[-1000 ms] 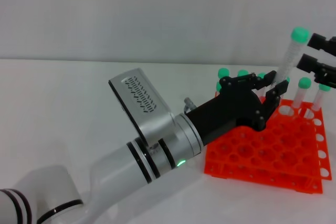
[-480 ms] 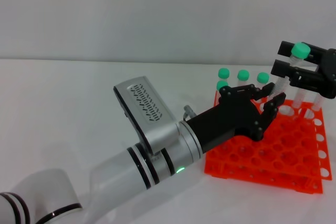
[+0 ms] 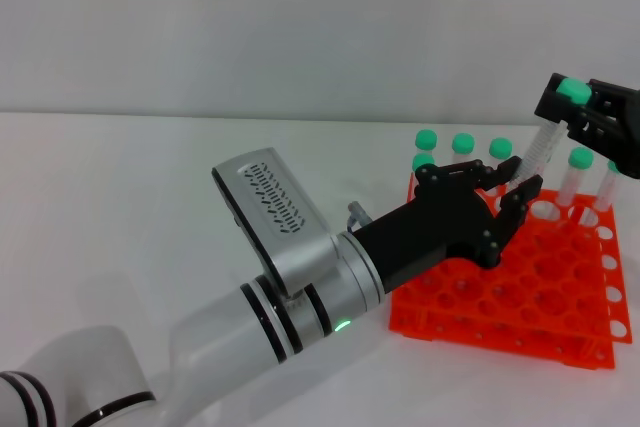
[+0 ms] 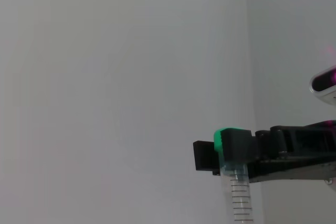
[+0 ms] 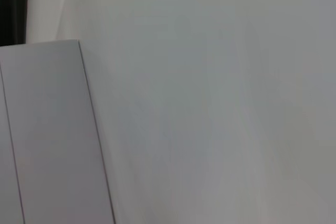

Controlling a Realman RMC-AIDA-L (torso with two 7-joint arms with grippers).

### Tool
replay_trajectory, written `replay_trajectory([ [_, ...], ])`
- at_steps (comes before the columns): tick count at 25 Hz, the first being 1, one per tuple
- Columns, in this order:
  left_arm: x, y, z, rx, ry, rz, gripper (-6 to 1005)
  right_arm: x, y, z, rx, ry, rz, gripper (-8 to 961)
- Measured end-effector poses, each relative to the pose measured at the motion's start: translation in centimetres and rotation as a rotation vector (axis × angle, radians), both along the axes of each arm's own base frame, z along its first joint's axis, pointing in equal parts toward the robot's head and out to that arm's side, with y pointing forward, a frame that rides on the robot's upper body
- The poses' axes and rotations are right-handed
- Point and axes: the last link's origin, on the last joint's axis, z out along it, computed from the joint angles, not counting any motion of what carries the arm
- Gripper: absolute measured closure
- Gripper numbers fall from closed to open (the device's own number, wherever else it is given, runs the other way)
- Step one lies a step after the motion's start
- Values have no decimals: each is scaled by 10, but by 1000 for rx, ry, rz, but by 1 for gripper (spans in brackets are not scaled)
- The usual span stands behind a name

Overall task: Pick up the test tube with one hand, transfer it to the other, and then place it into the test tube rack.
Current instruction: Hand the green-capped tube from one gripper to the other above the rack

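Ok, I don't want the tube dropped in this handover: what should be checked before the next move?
1. Grip: the right gripper is still closing on the test tube at its green cap: not yet ok.
2. Release: whether the left gripper has let go of the tube's lower end: not yet; it is still shut on that end.
3. Tube upright for insertion: not ok, it is tilted.
4. Free holes in the test tube rack: ok, many are open.
5. The standing tubes clear of the path: cannot tell; they are close by.
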Motion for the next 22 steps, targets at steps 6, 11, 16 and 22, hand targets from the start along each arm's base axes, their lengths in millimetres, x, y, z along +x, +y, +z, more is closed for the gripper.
replay_trajectory([
  [6, 0, -1, 0, -2, 0, -3, 802, 2, -2, -2, 14, 2, 1, 642],
  [11, 1, -1, 0, -2, -4, -4, 801, 2, -3, -2, 19, -1, 9, 698],
  [16, 1, -1, 0, -2, -5, -4, 801, 0, -3, -2, 22, -5, 19, 699],
  [22, 1, 0, 0, -2, -5, 1, 800, -3, -4, -4, 23, -8, 37, 698],
])
